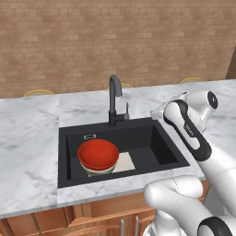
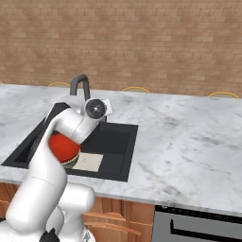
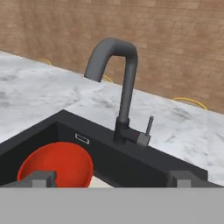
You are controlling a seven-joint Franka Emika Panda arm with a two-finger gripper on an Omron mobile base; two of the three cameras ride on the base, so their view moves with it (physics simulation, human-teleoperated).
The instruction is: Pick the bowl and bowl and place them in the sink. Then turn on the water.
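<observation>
The glossy red bowl sits nested in the cream bowl, whose rim peeks out beneath it, at the left of the black sink. In the hand view the red bowl lies low on the left. My gripper is open with nothing between its fingers. It hangs over the sink's back right and looks at the black faucet and its small side lever. From the left base view the faucet rises behind the basin, left of my hand. The water is out of view.
A pale flat rectangle lies on the sink floor beside the bowls. Grey marble counter runs on both sides, with a brick wall behind. My own arm hides much of the basin in the right base view.
</observation>
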